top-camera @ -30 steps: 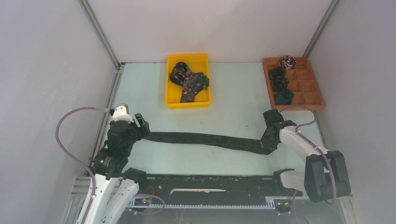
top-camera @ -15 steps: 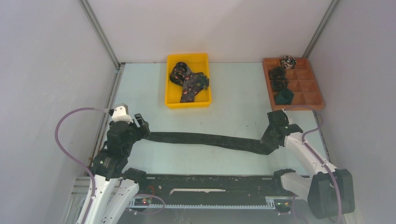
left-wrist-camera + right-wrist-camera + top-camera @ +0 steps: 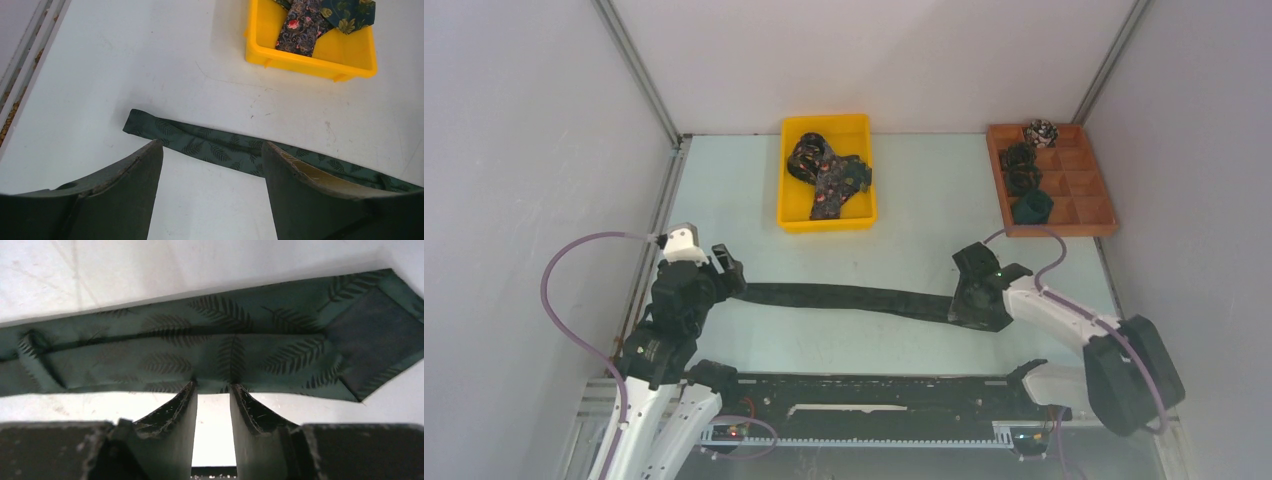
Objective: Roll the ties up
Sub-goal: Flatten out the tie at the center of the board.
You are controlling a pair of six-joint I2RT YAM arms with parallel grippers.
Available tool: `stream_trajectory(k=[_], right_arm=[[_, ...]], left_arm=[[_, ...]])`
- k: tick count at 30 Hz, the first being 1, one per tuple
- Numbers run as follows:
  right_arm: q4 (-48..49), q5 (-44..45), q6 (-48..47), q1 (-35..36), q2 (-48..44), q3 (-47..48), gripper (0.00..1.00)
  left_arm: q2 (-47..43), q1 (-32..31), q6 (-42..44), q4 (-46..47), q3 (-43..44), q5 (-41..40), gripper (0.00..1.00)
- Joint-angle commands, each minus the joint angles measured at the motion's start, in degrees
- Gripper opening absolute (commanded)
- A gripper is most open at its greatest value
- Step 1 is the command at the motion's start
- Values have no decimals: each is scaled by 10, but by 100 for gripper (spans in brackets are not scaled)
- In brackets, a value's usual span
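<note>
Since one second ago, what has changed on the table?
The right end effector moved left along the long dark green fern-patterned fabric tie, leaving its wide end in place; its jaws now stand slightly apart. The open left end effector and the yellow plastic tray stayed.

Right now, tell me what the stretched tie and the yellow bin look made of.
Tie: woven fabric, probably, dark green leaf print, matte; seam and soft folds show. Yellow bin: likely moulded plastic, smooth, slightly glossy, with a rigid rim.

Open table (image 3: 924, 220) beyond stretched tie (image 3: 844, 296), yellow bin (image 3: 826, 225) mid-back, brown tray (image 3: 1064, 231) back right
</note>
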Motion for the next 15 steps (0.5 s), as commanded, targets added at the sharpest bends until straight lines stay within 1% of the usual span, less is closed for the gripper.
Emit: stream_trajectory(k=[1, 5, 8, 15], right_arm=[[51, -15, 14, 2, 60, 6, 33], [69, -21, 2, -13, 105, 7, 29], [85, -32, -5, -29, 111, 7, 29], [119, -113, -15, -81, 148, 8, 26]], left_arm=[[-3, 2, 14, 19, -7, 9, 79], [-1, 3, 15, 19, -8, 10, 79], [2, 3, 16, 21, -7, 12, 79], [3, 3, 16, 20, -8, 11, 79]])
